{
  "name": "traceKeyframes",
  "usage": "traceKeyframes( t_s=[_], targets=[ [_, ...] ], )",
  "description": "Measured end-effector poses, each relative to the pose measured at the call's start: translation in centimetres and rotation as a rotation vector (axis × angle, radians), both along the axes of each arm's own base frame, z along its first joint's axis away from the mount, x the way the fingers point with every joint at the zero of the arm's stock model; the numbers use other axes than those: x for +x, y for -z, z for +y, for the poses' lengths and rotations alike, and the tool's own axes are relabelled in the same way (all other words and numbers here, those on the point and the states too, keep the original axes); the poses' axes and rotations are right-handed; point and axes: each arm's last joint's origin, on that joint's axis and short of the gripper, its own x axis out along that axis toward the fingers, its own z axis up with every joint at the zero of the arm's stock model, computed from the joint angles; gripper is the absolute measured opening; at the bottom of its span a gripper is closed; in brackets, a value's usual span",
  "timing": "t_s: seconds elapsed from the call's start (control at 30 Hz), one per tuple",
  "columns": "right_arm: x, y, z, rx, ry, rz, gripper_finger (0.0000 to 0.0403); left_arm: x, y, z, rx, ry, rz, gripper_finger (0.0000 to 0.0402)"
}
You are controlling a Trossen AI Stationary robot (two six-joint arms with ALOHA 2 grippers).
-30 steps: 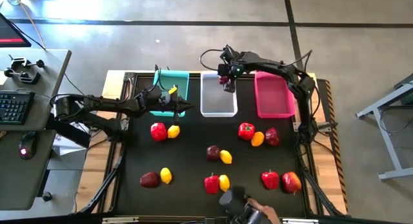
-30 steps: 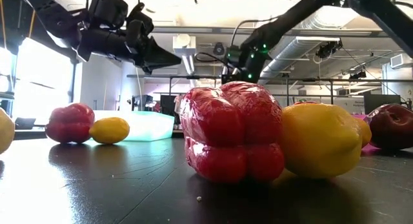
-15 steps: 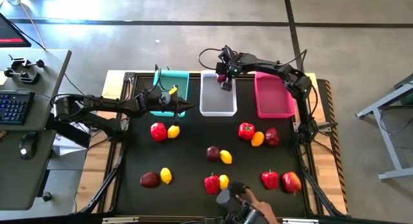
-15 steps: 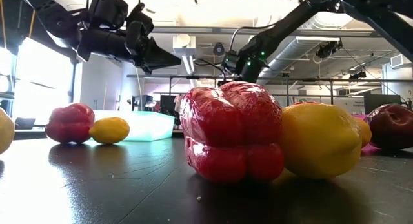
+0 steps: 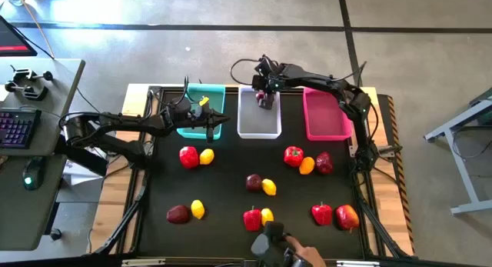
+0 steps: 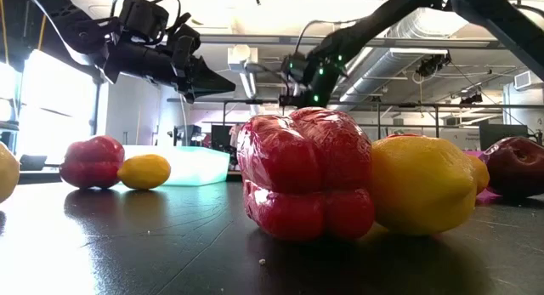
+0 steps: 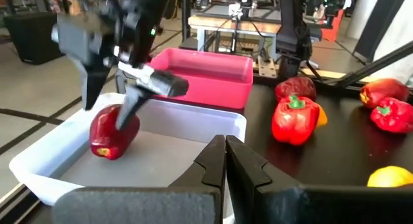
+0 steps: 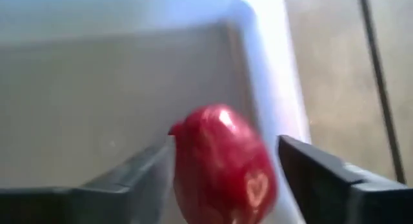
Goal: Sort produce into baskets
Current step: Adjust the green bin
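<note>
Produce lies scattered on a black table (image 5: 231, 221) while we close our right gripper on one red fruit (image 7: 113, 132) in the white bin (image 5: 259, 127).

Our right gripper (image 5: 264, 95) hangs over the far end of the white bin, its fingers (image 8: 329, 172) parted on either side of the red fruit, which sits in the bin near a corner; we cannot tell whether they touch it. Our left gripper (image 5: 209, 124) is clenched with nothing in it, just beside the teal bin (image 5: 204, 94). The pink bin (image 5: 323, 117) stands to the right of the white one. Peppers, lemons and dark fruits rest on the table nearer us.
</note>
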Motion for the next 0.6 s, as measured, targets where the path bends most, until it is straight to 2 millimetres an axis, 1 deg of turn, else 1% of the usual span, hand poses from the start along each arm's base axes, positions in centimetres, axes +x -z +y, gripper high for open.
traceKeyframes(
  t_s=[0.13, 0.2, 0.23, 0.27, 0.37, 0.47, 0.53, 0.6],
  targets=[
    [0.0, -3.1, 0.4, -0.047, -0.031, -0.128, 0.0120, 0.0, 0.0, 0.0, 0.001, 0.000, -0.001, 0.0000],
    [-0.2, -3.9, 0.4, -0.014, -0.035, -0.186, 0.0053, 0.0, 0.0, 0.0, 0.006, 0.001, -0.001, 0.0000],
    [-0.3, -4.0, 0.4, 0.016, -0.033, -0.210, 0.0028, 0.0, 0.0, 0.0, 0.013, 0.003, 0.001, 0.0000],
    [-0.3, -4.0, 0.4, 0.041, -0.029, -0.225, 0.0014, 0.0, 0.0, 0.0, 0.022, 0.004, 0.003, 0.0000],
    [0.0, -3.9, 0.9, 0.092, 0.012, -0.251, 0.0018, 0.0, 0.1, 0.0, 0.030, 0.007, 0.013, 0.0000],
    [1.0, -3.2, 2.3, 0.093, 0.023, -0.310, 0.0007, -0.2, 0.5, 0.1, 0.007, 0.021, 0.051, 0.0000],
    [1.3, -2.1, 3.4, 0.096, 0.024, -0.360, 0.0002, -0.3, 0.9, 0.2, -0.015, 0.018, 0.091, 0.0000],
    [1.1, -1.5, 4.3, 0.091, 0.041, -0.442, 0.0003, -0.5, 1.3, 0.3, -0.038, 0.005, 0.127, 0.0000]
  ],
)
